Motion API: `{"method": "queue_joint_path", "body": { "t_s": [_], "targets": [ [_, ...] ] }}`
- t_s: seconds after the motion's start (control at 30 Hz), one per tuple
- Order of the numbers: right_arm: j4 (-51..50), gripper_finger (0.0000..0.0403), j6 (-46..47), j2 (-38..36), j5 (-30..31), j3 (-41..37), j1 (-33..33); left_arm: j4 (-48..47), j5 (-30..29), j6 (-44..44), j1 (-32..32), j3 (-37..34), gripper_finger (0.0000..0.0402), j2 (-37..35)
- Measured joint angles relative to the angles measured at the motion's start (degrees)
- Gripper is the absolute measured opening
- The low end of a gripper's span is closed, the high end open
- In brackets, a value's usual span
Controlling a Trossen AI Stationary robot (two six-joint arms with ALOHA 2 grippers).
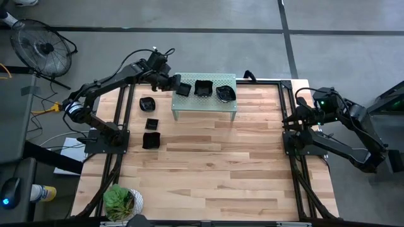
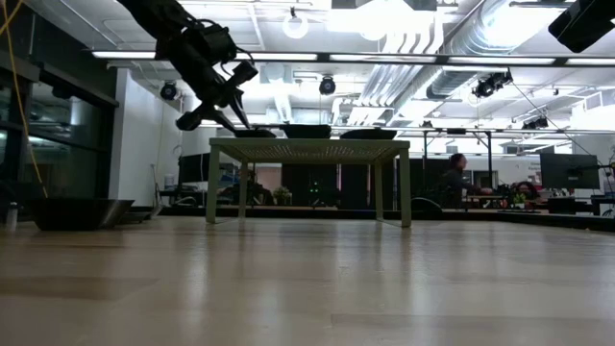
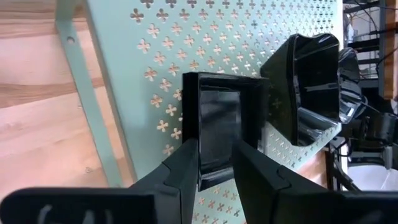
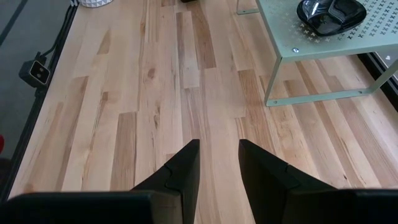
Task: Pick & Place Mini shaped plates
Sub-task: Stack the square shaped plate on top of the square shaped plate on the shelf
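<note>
Black on pale green: reaching with the left tool [image 3: 214,149] over the perforated shelf [image 3: 186,37], holding its fingers a little apart and straddling the near rim of the square plate [image 3: 221,106], not visibly pinching it. Resting that plate flat on the shelf top, just beside a second plate [image 3: 311,74] and near a third plate [image 1: 225,93] farther along.

Judging the step: placing, at the point of letting go. Calling next for a wider spread of the fingers, a lift straight off the rim so as not to drag the plate, then a swing down to the three remaining plates [image 1: 151,123] lying on the desk [image 1: 221,170] beside the shelf's left end.

Parking the right tool [image 4: 219,146] high over the desk's right side, fingers apart and gripping nothing.

Leaving unclear: whether either finger is touching the rim; the exact outlines of the desk plates, too small from above. Showing the shelf plates only as thin dark edges in the low view.
</note>
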Motion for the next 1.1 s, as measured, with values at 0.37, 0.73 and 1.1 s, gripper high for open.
{"method": "queue_joint_path", "body": {
  "t_s": [0.37, 0.73, 1.1],
  "targets": [
    [0.00, 0.0106, -0.01, 0.00, 0.00, 0.00, 0.00, -3.62, -1.74, 0.00, 0.00, 0.00, 0.0097, -2.55],
    [0.00, 0.0106, -0.01, 0.00, 0.00, 0.00, -0.01, -3.39, -2.22, -0.33, 0.00, 0.00, 0.0097, -4.82],
    [0.00, 0.0106, -0.01, 0.00, 0.00, 0.00, -0.02, -7.43, -16.42, -3.77, 0.00, 0.02, 0.0097, -5.51]
  ]
}}
